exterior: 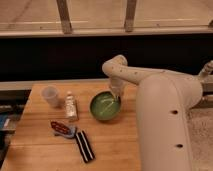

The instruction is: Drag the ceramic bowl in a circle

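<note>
Wooden table point(45, 150) carries the ceramic bowl point(104, 107) right of centre (cup point(50, 96) well left); the gripper point(117, 96) reaches into its right rim, finger state impossible to tell

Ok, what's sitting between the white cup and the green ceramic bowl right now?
In the camera view, a small bottle stands between the white cup and the ceramic bowl. The gripper is at the bowl's far right rim.
</note>
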Controlling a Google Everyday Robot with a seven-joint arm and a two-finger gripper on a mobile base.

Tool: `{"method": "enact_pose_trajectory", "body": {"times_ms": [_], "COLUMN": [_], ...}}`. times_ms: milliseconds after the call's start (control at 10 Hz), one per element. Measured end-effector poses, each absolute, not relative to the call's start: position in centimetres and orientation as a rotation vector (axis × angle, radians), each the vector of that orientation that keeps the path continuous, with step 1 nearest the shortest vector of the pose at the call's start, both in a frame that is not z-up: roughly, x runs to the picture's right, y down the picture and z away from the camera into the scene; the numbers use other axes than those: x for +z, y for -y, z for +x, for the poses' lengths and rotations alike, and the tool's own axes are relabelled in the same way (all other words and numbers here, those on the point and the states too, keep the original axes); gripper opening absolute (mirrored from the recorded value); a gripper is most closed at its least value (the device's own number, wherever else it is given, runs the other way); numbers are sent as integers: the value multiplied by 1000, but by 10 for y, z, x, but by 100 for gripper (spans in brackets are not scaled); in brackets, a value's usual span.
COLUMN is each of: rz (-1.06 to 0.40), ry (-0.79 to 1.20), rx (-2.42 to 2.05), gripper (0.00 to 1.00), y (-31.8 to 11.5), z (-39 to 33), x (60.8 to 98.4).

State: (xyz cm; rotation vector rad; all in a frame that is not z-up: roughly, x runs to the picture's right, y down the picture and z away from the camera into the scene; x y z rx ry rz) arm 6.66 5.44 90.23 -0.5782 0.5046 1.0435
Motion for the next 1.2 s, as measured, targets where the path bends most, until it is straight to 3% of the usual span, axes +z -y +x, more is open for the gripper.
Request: {"method": "enact_pose_trajectory", "body": {"times_ms": [300, 600, 900, 1200], "rz": [-601, -657, -679, -671], "ry": [-459, -393, -418, -455], "rx": [971, 900, 925, 1014], "gripper": [0, 0, 0, 0], "y": [-61, -99, -144, -157], "z": [41, 6, 20, 58], "x": [891, 850, 816, 809]}}
